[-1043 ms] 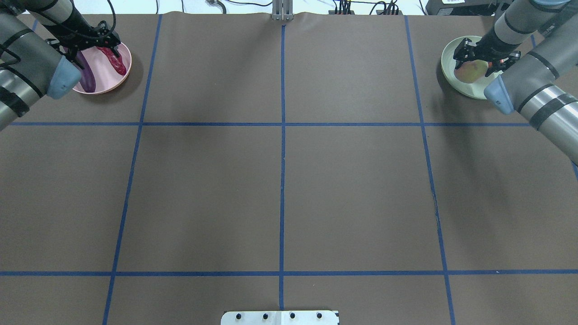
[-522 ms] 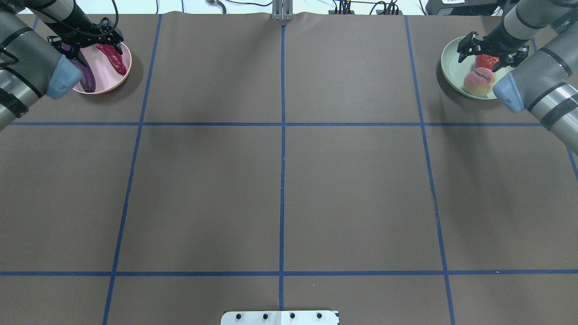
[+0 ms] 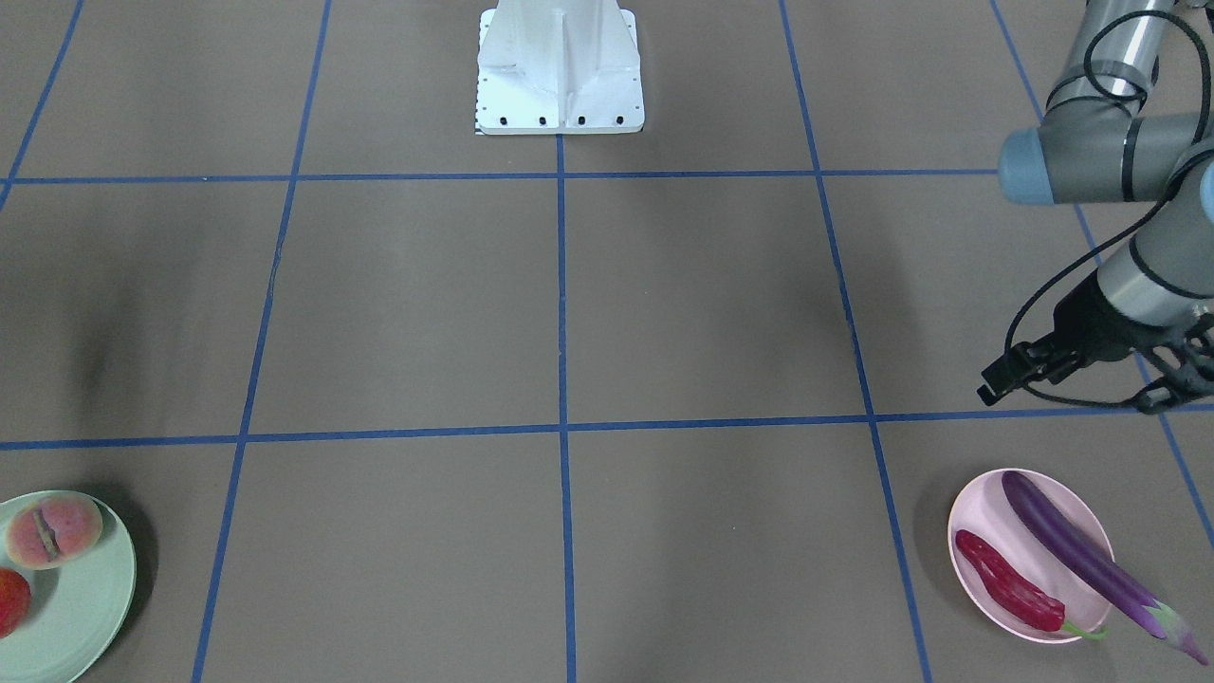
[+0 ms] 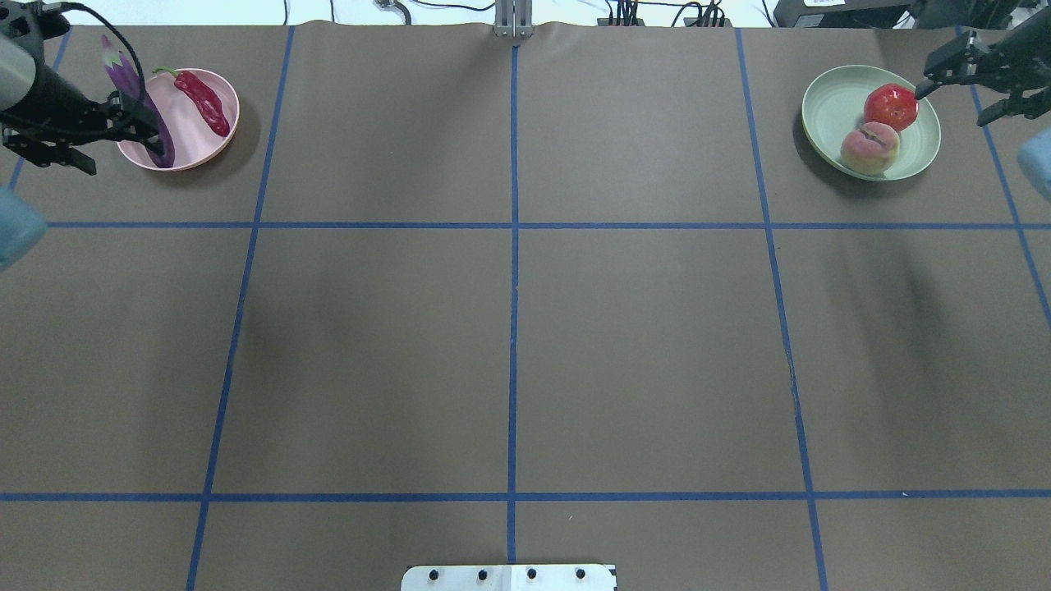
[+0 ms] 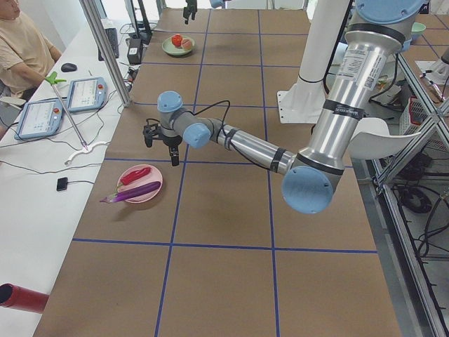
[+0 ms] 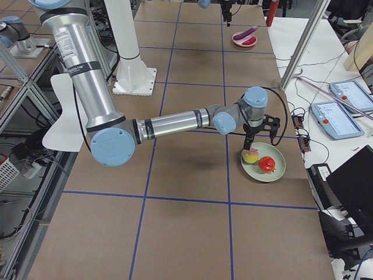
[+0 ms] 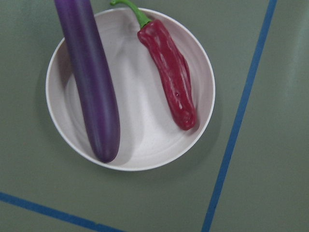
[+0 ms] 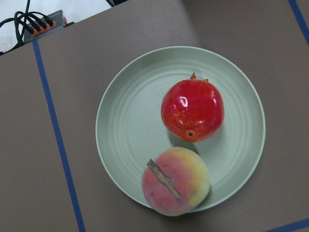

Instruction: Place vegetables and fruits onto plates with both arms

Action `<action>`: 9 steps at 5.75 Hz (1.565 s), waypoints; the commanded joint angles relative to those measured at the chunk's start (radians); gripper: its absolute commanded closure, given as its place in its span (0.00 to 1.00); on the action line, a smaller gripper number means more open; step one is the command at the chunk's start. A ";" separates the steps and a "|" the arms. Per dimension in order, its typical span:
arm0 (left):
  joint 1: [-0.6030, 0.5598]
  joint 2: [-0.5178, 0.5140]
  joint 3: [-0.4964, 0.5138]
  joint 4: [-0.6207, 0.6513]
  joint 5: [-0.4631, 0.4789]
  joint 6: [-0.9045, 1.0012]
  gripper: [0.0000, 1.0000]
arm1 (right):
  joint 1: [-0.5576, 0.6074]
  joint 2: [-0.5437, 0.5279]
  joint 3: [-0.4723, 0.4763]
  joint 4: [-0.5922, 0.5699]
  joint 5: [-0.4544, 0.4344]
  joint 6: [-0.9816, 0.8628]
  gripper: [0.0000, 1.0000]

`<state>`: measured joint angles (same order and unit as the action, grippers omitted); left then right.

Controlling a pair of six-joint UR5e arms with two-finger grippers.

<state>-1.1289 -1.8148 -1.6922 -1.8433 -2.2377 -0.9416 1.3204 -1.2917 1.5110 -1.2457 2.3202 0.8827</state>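
Eggplant [image 7: 91,87], chili [image 7: 169,77] lay on pink plate [image 7: 145,145], overhead upper left | pomegranate [image 8: 192,110], peach [image 8: 176,181] on green plate [image 8: 125,125], upper right | left gripper [image 3: 1070,398], right gripper [image 4: 956,103] spread, empty | probably retreat step: rise clear, avoid overhanging eggplant

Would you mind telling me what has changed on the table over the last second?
Both arms have pulled back outward, grippers open. The left gripper drew off the chili and the pink plate to the robot's left. The right gripper released the peach and left the green plate to the right. The eggplant, pomegranate and both plates stayed put.
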 commanded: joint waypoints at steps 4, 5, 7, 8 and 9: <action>-0.102 0.346 -0.233 0.001 -0.050 0.453 0.00 | 0.074 -0.407 0.339 -0.081 0.097 -0.320 0.00; -0.150 0.427 -0.259 0.001 -0.054 0.563 0.00 | 0.094 -0.452 0.339 -0.080 0.097 -0.409 0.00; -0.253 0.500 -0.261 0.012 -0.042 0.784 0.00 | 0.112 -0.474 0.328 -0.110 0.096 -0.548 0.00; -0.264 0.490 -0.268 0.094 -0.001 0.788 0.00 | 0.121 -0.469 0.330 -0.151 0.096 -0.606 0.00; -0.262 0.465 -0.262 0.154 0.039 0.790 0.00 | 0.115 -0.465 0.331 -0.193 0.093 -0.626 0.00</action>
<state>-1.3857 -1.3343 -1.9567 -1.7473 -2.2342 -0.1637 1.4370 -1.7598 1.8412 -1.3998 2.4151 0.2885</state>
